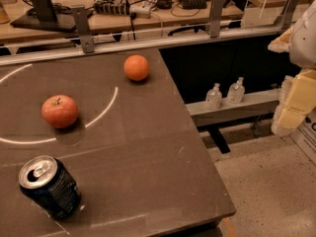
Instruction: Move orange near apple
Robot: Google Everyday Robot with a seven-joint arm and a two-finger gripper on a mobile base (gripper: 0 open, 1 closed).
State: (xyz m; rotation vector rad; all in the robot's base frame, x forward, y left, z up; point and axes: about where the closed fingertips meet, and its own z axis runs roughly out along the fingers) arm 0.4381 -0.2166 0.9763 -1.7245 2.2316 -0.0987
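Observation:
The orange (pixel 136 67) is a plain round orange fruit lying near the far edge of the dark table (pixel 163 147). The apple (pixel 59 111) is red-pink with a short stem and lies to the orange's front left, about two fruit widths away. My gripper (pixel 292 106) shows as pale yellow-white parts at the right edge of the view. It hangs off the table over the floor, far to the right of both fruits, and holds nothing that I can see.
A dark opened drink can (pixel 49 185) stands upright at the table's front left. A metal rail (pixel 148 41) runs along the table's far edge. Two small clear bottles (pixel 224 94) stand on a low ledge to the right. The table's right edge drops to a speckled floor (pixel 266 191).

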